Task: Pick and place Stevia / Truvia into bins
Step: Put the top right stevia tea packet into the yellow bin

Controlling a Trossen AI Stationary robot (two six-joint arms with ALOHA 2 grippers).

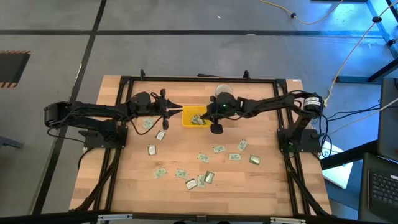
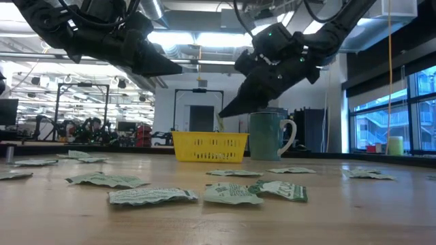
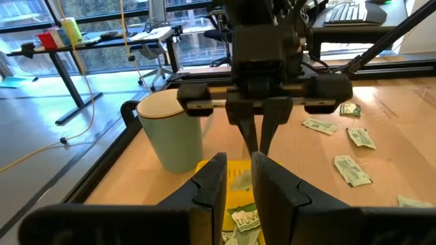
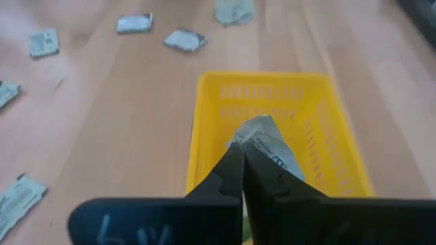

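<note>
Right arm's fingers (image 4: 240, 163) pinch a sachet (image 4: 267, 146) above the yellow tray (image 4: 327, 122) — risky release.
It may flutter past the tray's rim near the mug (image 1: 223, 94); the left fingers (image 3: 238, 180), slightly apart and empty, hover beside the tray — collision possible.

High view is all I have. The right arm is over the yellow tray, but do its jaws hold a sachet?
Observer: Yes. In the right wrist view, the right jaws are shut on one sachet, over the yellow tray.
Operator: Is the sachet inside the tray now?
Observer: No. In the low view it hangs just above the tray's rim, not below it.
Operator: And the left jaws, do they hold anything?
Observer: No. In the left wrist view, the left jaws stand slightly apart with nothing between them.
</note>
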